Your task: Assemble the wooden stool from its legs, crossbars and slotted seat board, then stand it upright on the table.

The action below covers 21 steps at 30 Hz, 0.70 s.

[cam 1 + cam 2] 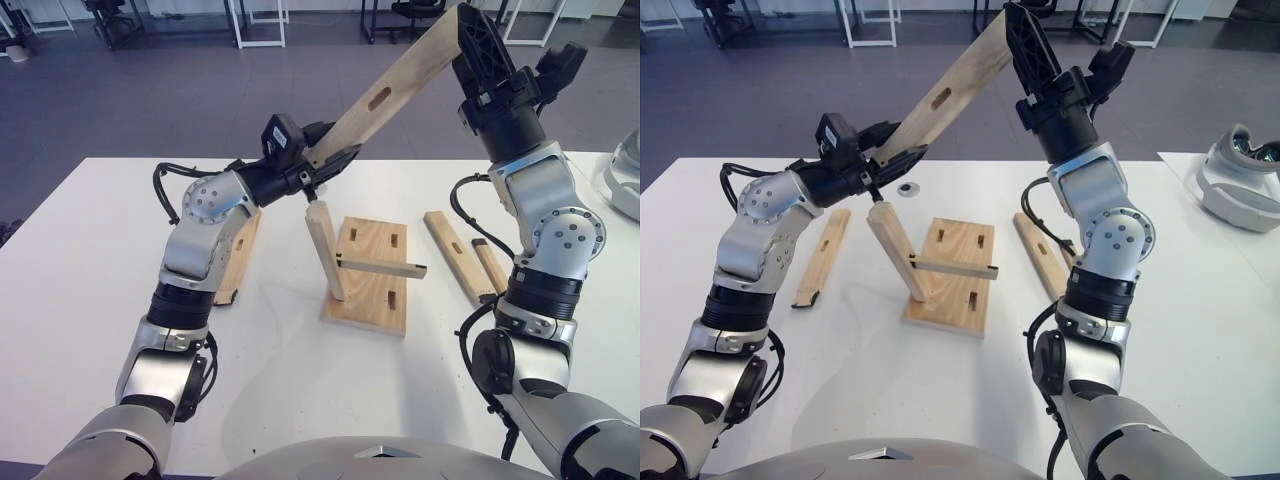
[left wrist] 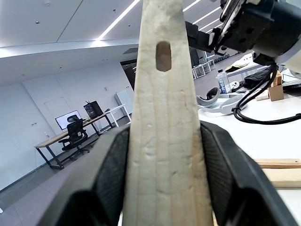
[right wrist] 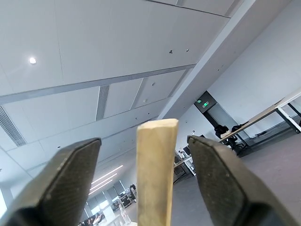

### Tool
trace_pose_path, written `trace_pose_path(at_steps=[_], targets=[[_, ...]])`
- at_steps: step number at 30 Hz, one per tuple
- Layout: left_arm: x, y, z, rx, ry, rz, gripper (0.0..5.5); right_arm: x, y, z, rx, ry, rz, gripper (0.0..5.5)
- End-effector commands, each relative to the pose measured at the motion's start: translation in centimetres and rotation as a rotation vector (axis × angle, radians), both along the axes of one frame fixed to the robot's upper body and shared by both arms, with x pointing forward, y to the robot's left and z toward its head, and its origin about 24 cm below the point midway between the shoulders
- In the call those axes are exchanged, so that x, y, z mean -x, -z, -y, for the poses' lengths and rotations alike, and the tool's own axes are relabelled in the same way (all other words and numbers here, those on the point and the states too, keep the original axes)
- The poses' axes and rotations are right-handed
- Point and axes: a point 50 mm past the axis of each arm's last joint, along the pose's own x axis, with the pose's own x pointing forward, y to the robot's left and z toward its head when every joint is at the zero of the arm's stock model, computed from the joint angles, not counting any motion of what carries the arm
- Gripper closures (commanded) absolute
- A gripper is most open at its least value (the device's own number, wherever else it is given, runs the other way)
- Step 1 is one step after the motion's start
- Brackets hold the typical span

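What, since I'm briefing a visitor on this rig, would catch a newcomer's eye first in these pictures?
The long slotted leg slants high above the white table. The left gripper is shut on its lower end, and the right gripper has its fingers open around its upper end. Beneath it, the seat board lies flat with a second leg rising tilted from it and a crossbar jutting from that leg.

A headset [image 1: 1237,172] and a round disc [image 1: 908,188] lie apart.

Grey floor [image 1: 150,90], white ceiling [image 3: 94,47] w/ strip lights [image 2: 117,22], office chair [image 2: 75,135] at back
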Motion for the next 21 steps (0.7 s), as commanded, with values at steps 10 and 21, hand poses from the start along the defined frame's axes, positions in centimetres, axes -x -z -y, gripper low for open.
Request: trace_pose_path(at_steps=[10,21], targets=[[0.2,-0.7,0.3,-0.096,0.048,0.097,3.41,-0.1,0.4,-0.4,0.077,0.007,-0.039,4.22],[-2.7,-0.7,-2.9,-0.106,-0.185,0.071,2.07,2.2,5.6,6.1,0.077,0.464,-0.236,4.51]])
